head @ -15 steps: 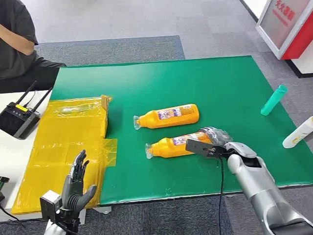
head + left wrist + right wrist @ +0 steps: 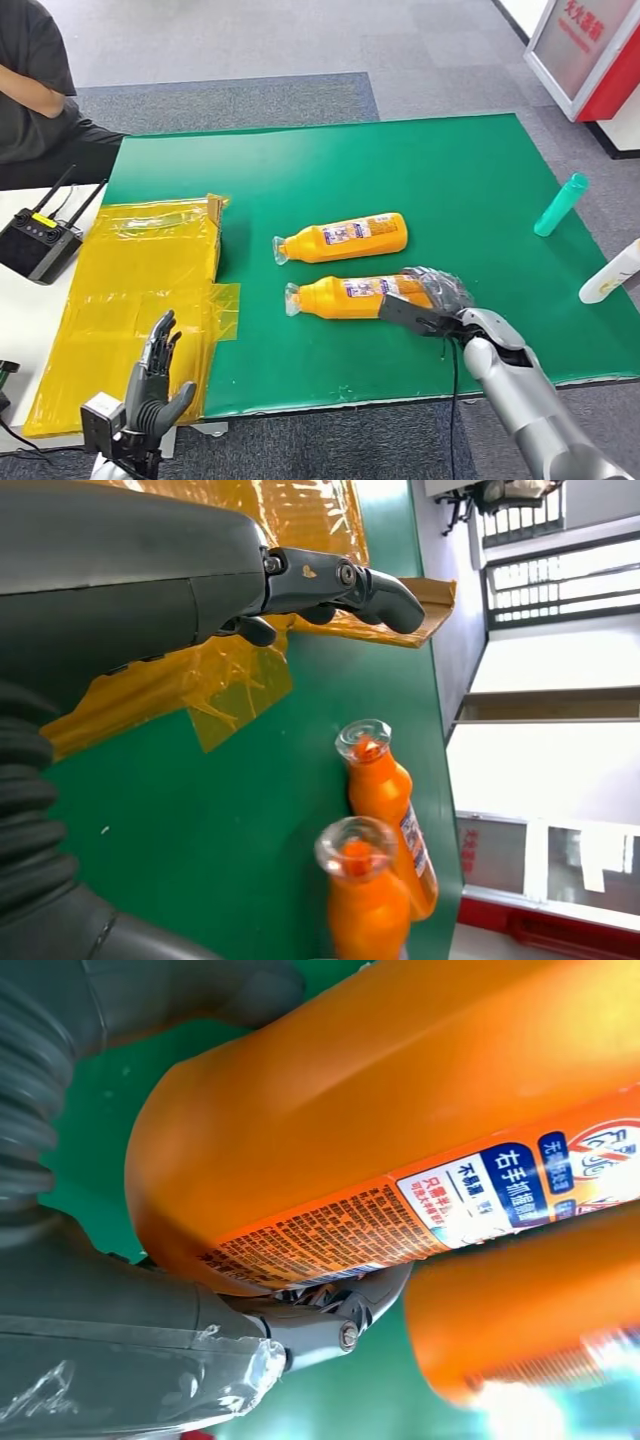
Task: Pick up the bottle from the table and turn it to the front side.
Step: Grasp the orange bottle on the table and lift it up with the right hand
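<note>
Bottle (image 2: 355, 297) lies gripped by right hand (image 2: 438, 300) fingers (image 2: 332, 1325)

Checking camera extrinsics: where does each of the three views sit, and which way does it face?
Head view: high on the body, looking down at the green mat; both silver arms enter from below.
Left wrist view: behind the open left robot hand, facing across the mat at two orange bottles.
Right wrist view: behind the right robot hand, pressed up against the near bottle it grips.
Shared: all show the near bottle and far bottle.
</note>
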You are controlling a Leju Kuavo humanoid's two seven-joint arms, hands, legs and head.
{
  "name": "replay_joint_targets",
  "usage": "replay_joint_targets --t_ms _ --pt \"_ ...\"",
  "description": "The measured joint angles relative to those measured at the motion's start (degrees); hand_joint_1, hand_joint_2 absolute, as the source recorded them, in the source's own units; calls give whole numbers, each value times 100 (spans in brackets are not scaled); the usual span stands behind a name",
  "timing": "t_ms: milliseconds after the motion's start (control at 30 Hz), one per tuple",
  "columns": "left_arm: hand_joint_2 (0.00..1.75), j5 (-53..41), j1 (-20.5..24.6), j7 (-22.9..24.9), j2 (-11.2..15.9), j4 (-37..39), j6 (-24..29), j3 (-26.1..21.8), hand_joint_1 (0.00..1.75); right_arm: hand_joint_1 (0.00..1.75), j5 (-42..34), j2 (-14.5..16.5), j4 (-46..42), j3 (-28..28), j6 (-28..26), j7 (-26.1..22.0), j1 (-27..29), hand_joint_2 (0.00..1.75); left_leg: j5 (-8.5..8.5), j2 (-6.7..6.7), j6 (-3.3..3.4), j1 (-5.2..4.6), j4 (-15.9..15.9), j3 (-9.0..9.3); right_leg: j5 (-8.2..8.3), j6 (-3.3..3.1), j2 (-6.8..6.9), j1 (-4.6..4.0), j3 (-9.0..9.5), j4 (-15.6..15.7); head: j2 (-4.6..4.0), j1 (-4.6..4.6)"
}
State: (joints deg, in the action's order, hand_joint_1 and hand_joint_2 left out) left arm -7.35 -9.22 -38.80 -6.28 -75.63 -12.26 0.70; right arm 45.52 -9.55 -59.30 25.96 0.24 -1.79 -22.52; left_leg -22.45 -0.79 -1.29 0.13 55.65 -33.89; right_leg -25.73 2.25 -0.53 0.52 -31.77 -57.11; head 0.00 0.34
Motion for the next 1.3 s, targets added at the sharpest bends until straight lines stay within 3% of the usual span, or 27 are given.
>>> replay_joint_targets --t_ms 267,533,900,1300 --pt "175 202 -21 0 -16 -2 -460 4 0 175 -370 214 -1373 -263 -728 -491 977 175 -2 0 1 0 0 -15 -5 -3 0 -1 -14 0 0 1" --pt "175 332 176 0 -117 7 -968 144 0 175 -484 810 -1677 -288 -930 -998 1446 175 -1 0 -1 0 0 -14 -4 -4 0 -1 -15 0 0 0" --pt "175 351 810 0 -194 448 -1442 486 0 175 -769 1527 -1305 31 -1117 -1430 1557 175 0 0 -1 0 0 -15 -4 -4 0 -1 -15 -1 0 0" --pt "175 371 1102 15 -179 733 -1757 832 0 175 -776 1752 -1048 422 -1155 -1475 1462 175 0 0 -1 0 0 -17 -4 -4 0 -1 -16 -1 0 0"
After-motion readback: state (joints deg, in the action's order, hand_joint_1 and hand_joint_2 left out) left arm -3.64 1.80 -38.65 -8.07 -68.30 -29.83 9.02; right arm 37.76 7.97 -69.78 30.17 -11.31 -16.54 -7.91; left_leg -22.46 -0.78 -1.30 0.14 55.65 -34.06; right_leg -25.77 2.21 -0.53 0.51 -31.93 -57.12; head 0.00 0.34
